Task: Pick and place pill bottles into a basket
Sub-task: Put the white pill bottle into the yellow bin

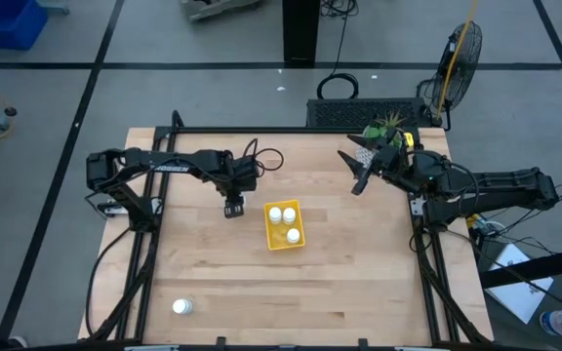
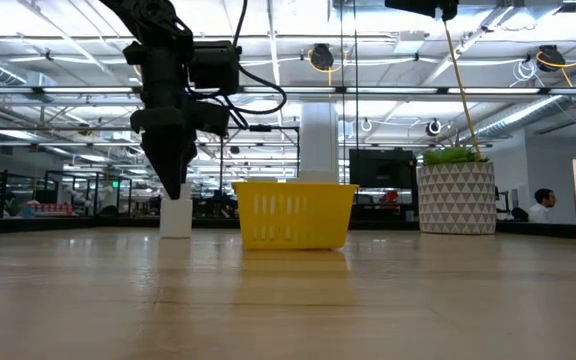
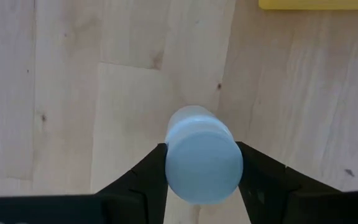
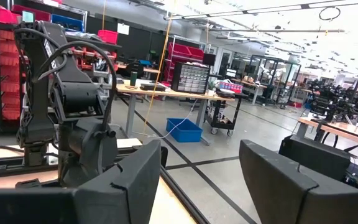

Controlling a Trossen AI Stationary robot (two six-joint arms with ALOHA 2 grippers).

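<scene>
Left end effector [image 3: 201, 180] straddles pill bottle [image 3: 202, 155]; contact unclear, body hidden.

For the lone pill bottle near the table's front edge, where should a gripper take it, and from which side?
Take the pill bottle across its round body just under the cap, coming straight down from above. It appears to stand upright, alone on open table, so nothing blocks the fingers on either side.

5 pill bottles [image 1: 182, 306], 1 basket [image 1: 271, 235], 1 plant pot [image 2: 456, 199], 2 arms.
</scene>
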